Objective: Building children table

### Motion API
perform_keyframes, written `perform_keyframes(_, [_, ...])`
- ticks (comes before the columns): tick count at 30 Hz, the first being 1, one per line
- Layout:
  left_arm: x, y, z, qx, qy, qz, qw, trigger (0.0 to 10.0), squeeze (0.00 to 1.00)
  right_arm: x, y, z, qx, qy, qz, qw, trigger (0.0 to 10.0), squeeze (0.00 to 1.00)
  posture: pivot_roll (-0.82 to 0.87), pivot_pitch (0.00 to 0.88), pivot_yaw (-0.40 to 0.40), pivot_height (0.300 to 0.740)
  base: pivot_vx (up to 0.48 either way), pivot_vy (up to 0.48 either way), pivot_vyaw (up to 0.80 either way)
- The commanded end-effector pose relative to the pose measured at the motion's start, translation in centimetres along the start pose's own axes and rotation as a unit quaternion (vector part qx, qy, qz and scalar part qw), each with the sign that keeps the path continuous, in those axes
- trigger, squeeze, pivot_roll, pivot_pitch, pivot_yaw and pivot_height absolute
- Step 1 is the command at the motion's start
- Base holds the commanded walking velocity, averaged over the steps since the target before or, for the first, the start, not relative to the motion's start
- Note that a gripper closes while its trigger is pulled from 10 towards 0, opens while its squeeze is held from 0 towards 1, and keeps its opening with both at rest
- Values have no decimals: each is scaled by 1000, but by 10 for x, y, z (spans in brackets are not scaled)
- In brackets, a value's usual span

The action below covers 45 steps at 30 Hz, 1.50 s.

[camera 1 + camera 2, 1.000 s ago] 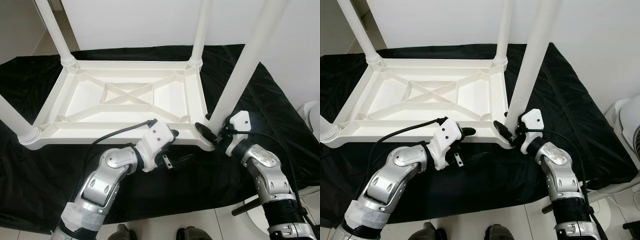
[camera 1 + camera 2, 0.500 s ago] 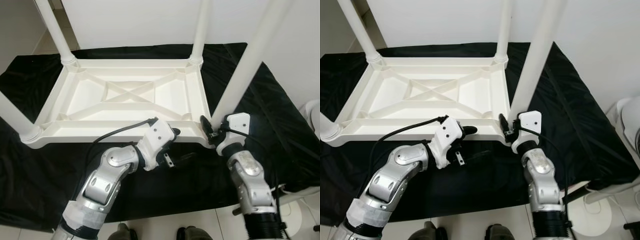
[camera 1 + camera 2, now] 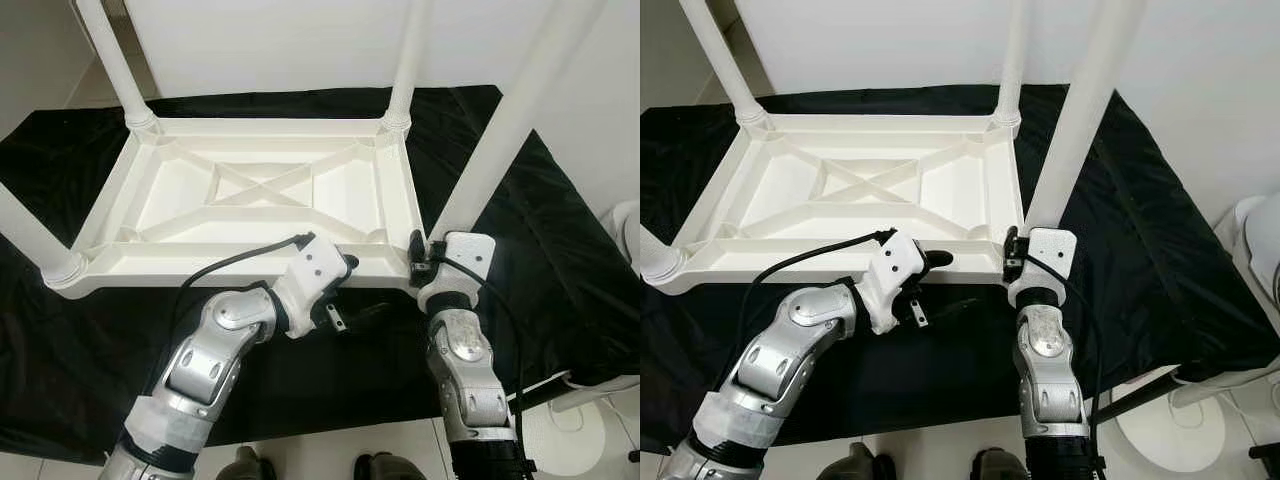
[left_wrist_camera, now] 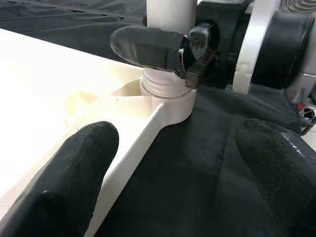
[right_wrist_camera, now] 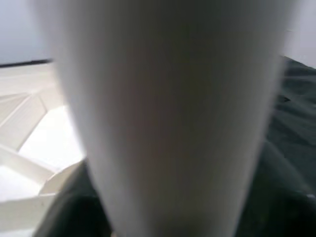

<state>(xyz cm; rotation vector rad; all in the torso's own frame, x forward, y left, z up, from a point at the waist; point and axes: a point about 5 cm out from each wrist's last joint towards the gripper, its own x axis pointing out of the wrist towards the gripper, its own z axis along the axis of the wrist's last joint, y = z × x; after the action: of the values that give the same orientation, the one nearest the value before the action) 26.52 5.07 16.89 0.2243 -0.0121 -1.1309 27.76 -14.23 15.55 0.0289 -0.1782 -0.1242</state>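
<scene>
Swung the right forearm in from the cloth's right edge since a second ago, so that it stood almost straight beneath the near-right leg (image 3: 500, 130), with the wrist turned round the leg's foot. Found the right gripper (image 3: 425, 255) pinching that leg just above its threaded collar (image 4: 165, 89), one black finger laid across the front of the white tube. Held the left gripper (image 3: 362, 290) spread wide and empty beside the upturned table (image 3: 240, 262), one finger over the table's near rim, the other over the black cloth (image 3: 560, 260). Left the table lying upside down in the middle of the cloth, all four legs standing up from its corners.

Judged the leg to be mid-way through screwing into the near-right corner socket (image 4: 173, 106), threads showing above the socket and so probably not yet home. Feared cross-threading if turned while the leg leans off the socket's axis. Feared also the light table spinning or sliding on the slippery cloth, with nothing braced against its rim. Expected slipping pads on the smooth tube under a tight last turn.
</scene>
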Motion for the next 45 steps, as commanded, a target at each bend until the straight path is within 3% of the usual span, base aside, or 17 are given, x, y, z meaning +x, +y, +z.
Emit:
perform_keyframes(1, [-1,3,-2,0,1,17,1000,10000,0,-3,1,-1,20,3,2,1000,10000,1000,-156,69,85,740,0,0,0])
perform_keyframes(6, [-1,3,-1,0,-2,17,1000,10000,0,-3,-10,5,29,-21,42,998,10000,1000,-150,65,81,740,0,0,0])
perform_keyframes(7, [-2,2,-1,-1,-2,16,1000,10000,0,-3,-18,3,34,-19,75,996,10000,306,-149,63,80,740,0,0,0])
perform_keyframes(9, [-2,2,-1,-1,-2,16,1000,10000,0,-3,-18,3,34,-19,75,996,10000,306,-149,63,80,740,0,0,0])
perform_keyframes(10, [-2,0,-3,-2,0,15,1000,10000,0,-4,-29,-1,21,-17,140,990,10000,0,-150,63,79,740,0,0,0])
perform_keyframes(15, [-2,-1,-4,-3,0,14,1000,10000,0,-3,-34,-1,0,-13,196,980,10000,0,-153,63,76,740,0,0,0])
perform_keyframes(18, [1,-2,-2,-4,-5,12,1000,10000,0,4,-37,2,-40,-3,295,955,10000,0,-156,55,71,740,0,0,0])
perform_keyframes(24, [4,-1,0,-7,-11,13,1000,10000,0,12,-43,1,-86,13,348,934,10000,0,-156,49,68,740,0,0,0])
perform_keyframes(25, [4,-1,1,-7,-12,14,1000,10000,0,14,-45,1,-92,19,359,928,8549,0,-156,49,68,740,0,0,0])
perform_keyframes(26, [4,-2,1,-8,-13,14,1000,10000,0,16,-47,0,-100,25,370,923,3961,0,-154,47,68,740,0,0,0])
perform_keyframes(27, [4,-2,1,-8,-13,14,1000,10000,0,16,-47,0,-100,25,370,923,3961,0,-154,47,68,740,0,0,0])
perform_keyframes(29, [4,-3,1,-9,-14,14,1000,10000,0,19,-51,-2,-106,34,385,916,0,0,-149,46,67,740,0,0,0])
perform_keyframes(40, [3,-2,2,-7,-14,13,1000,10000,0,13,-56,-10,-86,49,395,913,0,0,-151,47,71,740,0,0,0])
perform_keyframes(41, [3,-3,2,-7,-15,12,1000,10000,0,12,-55,-11,-78,52,389,917,6157,0,-151,47,71,740,0,0,0])
perform_keyframes(43, [4,-3,2,-7,-15,12,1000,10000,0,11,-53,-11,-70,56,383,920,6157,0,-151,47,71,740,0,0,0])
perform_keyframes(44, [3,-3,2,-8,-15,12,1000,10000,0,11,-51,-7,-66,46,363,928,10000,0,-153,48,69,740,0,0,0])
perform_keyframes(45, [3,-3,2,-8,-15,12,1000,10000,0,11,-51,-7,-66,46,363,928,10000,0,-153,48,69,740,0,0,0])
